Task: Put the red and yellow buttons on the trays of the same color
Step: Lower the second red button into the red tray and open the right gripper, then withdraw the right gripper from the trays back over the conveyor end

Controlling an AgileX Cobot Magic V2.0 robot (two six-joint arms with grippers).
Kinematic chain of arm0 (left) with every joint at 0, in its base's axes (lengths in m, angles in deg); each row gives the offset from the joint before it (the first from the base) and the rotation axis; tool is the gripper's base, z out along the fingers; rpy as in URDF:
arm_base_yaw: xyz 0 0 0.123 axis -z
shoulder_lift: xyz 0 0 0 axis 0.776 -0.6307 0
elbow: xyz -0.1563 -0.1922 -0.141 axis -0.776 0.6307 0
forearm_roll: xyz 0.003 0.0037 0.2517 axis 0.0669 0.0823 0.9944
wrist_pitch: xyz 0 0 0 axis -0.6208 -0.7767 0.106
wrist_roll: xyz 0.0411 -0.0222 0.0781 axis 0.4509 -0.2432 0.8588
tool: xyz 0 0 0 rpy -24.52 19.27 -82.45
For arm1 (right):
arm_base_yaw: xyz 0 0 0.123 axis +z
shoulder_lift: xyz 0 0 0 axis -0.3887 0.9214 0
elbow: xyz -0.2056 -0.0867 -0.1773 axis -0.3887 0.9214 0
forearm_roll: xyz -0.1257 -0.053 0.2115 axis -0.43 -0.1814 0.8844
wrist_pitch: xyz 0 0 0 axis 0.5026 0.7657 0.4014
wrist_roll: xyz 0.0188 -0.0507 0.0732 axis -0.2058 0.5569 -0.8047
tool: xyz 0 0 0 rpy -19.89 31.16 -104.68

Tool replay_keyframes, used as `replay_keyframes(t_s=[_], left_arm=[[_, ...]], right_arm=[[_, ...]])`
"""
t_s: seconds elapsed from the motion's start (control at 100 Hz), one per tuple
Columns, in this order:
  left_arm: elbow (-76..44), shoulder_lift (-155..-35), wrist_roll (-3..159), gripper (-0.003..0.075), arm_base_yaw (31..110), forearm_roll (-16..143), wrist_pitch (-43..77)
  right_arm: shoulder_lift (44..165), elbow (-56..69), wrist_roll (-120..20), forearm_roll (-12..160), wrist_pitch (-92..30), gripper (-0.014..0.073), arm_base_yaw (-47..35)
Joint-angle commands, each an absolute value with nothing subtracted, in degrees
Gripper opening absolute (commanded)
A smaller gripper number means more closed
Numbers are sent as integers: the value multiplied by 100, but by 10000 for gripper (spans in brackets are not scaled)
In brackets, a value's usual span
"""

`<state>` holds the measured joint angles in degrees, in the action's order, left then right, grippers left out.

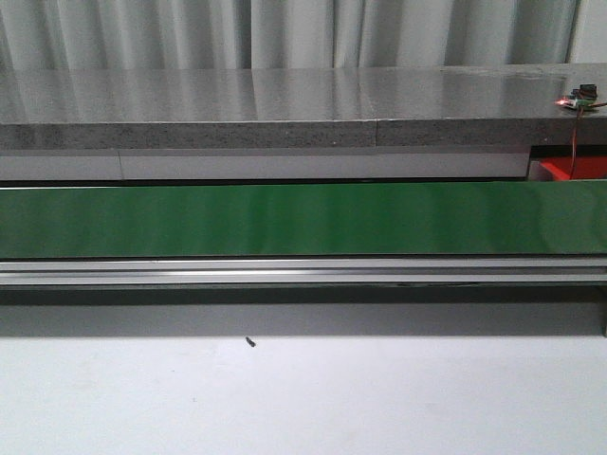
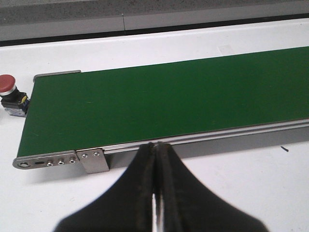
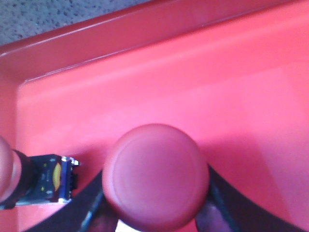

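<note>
Right pincer [image 3: 157,212] is over the red tray [image 3: 203,82], with a red button [image 3: 157,176] clamped between its fingers. The mushroom cap shows in the lower middle of the right wrist view and the two dark fingers show on either side below it, so the grip looks to be on the body under the cap. A second red button [image 3: 21,179] lies on its side in the same tray, just beside the held one, its black-and-blue body with a yellow mark pointing toward it.

Left pincer [image 2: 155,154] hangs near the end of the green belt [image 2: 169,96], its fingers pressed together with nothing between them. A third red button [image 2: 12,94] sits on the white surface [image 2: 217,193] just off the belt's end.

Handling judgement: hard plastic, light, rigid. The domed cap looks smooth and would likely slip (poor place to pinch). The squared body below gives flat faces, so take hold there.

Front view shows bare belt and only a corner of the red tray [image 1: 569,171] at far right. No yellow button or yellow tray is visible in any view.
</note>
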<state>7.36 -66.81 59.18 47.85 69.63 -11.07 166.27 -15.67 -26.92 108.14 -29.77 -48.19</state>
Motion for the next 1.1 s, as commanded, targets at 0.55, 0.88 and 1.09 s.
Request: replay_keyframes(t_s=[0.55,0.88,1.09], left_arm=[[594,-6694,5915,-20,4828,6835,-770],[594,-6694,5915,-20,4828,6835,-770],[594,-6694,5915,-20,4828,6835,-770]], right_arm=[[16101,-1732,-2652,10917,-3140,533,-4849],[15460,-1721,-2652,10917,-2465,531,-4849],[14745,-1224,-2640,10669,-2399,377,-4659]])
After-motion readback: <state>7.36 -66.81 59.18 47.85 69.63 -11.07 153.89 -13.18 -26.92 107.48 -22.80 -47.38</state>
